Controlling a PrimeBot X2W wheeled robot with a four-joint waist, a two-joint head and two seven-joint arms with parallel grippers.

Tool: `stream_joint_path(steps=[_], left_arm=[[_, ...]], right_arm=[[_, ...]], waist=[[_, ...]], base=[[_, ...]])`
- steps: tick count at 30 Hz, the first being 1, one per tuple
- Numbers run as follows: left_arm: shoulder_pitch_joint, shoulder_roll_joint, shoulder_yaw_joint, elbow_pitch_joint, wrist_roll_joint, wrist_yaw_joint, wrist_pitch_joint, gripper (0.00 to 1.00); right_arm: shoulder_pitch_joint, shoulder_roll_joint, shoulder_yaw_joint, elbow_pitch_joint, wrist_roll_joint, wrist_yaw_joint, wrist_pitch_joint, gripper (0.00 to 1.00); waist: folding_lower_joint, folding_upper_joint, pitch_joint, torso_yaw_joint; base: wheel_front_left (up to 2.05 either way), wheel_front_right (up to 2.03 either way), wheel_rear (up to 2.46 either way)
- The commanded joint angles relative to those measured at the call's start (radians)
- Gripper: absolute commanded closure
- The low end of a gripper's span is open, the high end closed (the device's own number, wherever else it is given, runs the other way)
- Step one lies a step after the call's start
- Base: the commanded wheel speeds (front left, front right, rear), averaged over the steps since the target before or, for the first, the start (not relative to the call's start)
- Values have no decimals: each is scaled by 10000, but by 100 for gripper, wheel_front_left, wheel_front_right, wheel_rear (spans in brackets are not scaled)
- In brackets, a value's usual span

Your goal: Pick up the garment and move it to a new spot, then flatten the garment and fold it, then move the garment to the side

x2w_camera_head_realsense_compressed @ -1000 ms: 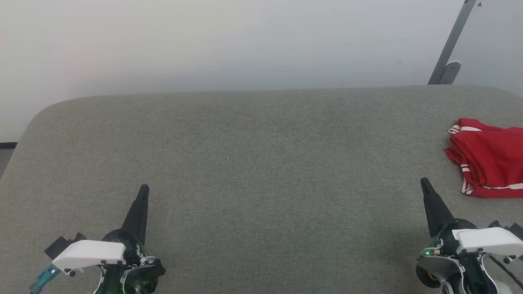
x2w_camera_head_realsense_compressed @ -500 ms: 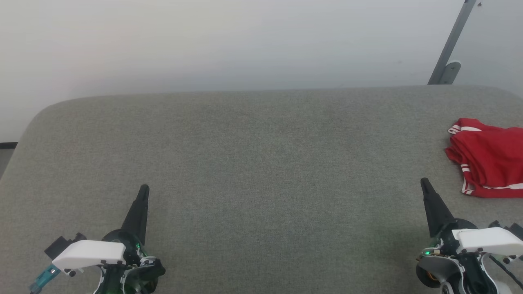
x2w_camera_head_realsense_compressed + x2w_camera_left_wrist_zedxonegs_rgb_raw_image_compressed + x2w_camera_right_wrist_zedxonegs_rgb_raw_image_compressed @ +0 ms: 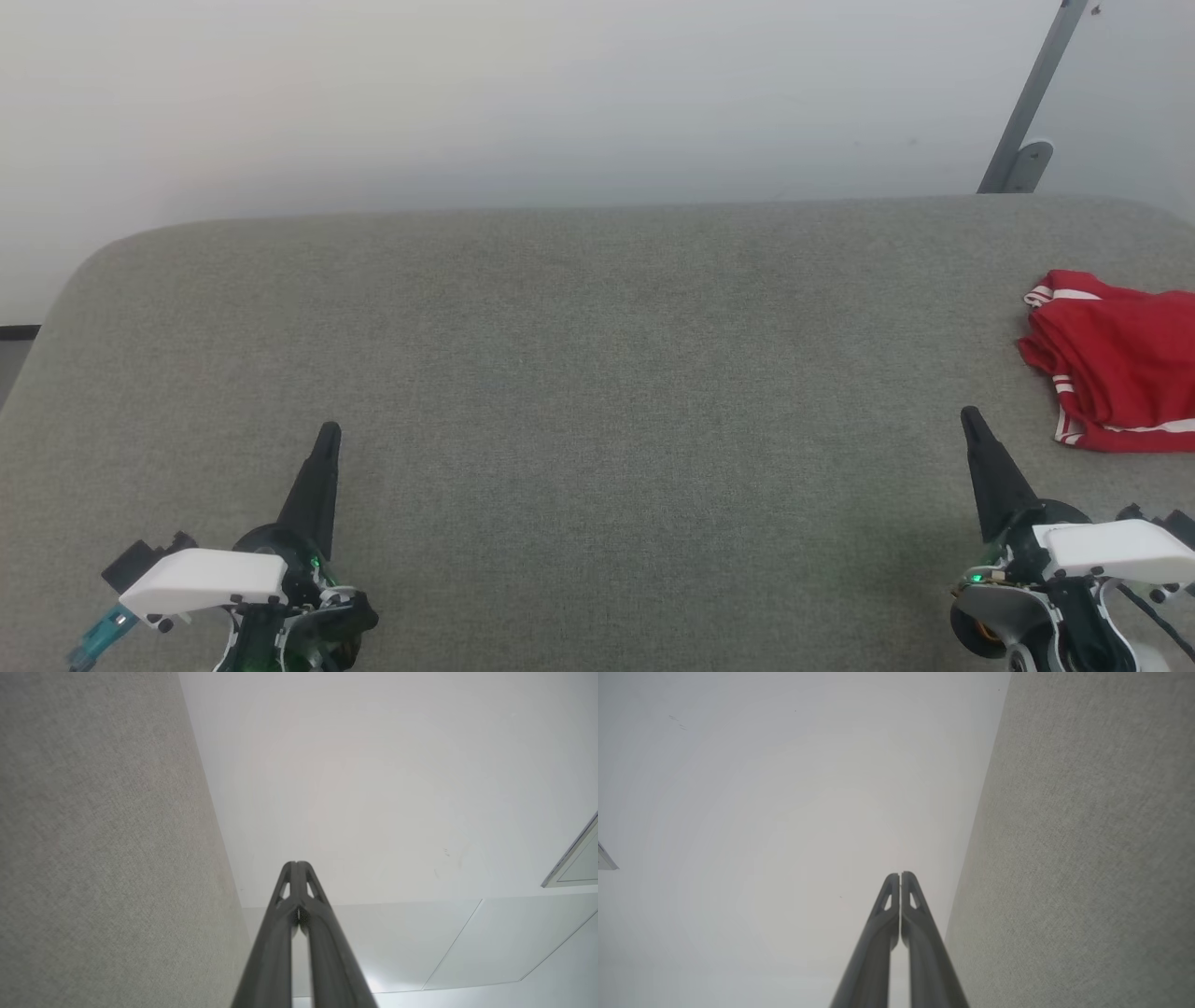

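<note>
A red jersey garment with white-striped trim point(image 3: 1116, 364) lies bunched at the right edge of the grey fabric-covered counter point(image 3: 597, 373). It is just ahead and right of the right gripper point(image 3: 969, 418), the nearer one, whose fingers are pressed together. The left gripper point(image 3: 329, 431), also closed, is well apart. A plain white wall point(image 3: 560, 93) stands behind.

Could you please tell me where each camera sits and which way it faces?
Head view: from the head, looking forward and down at the grey fabric-covered table and red white-striped garment; left hand and right hand show, both shut.
Left wrist view: on the left wrist, looking along its two dark fingers toward the white wall; table beside them.
Right wrist view: on the right wrist, along its fingers toward the wall.
Shared: all three show the table and wall.
</note>
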Motion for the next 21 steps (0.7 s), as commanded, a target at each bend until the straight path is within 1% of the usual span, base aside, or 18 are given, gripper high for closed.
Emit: stream_joint_path(steps=[1,21], left_arm=[[-114,-31,27,-30,-34,-29,31,100],[-114,-31,25,-30,-35,-29,29,100]], right_arm=[[-48,39,3,-30,43,4,19,100],[-47,39,6,-30,44,4,18,100]], waist=[[-1,0,0,0],[-1,0,0,0]], base=[[0,0,0],[0,0,0]])
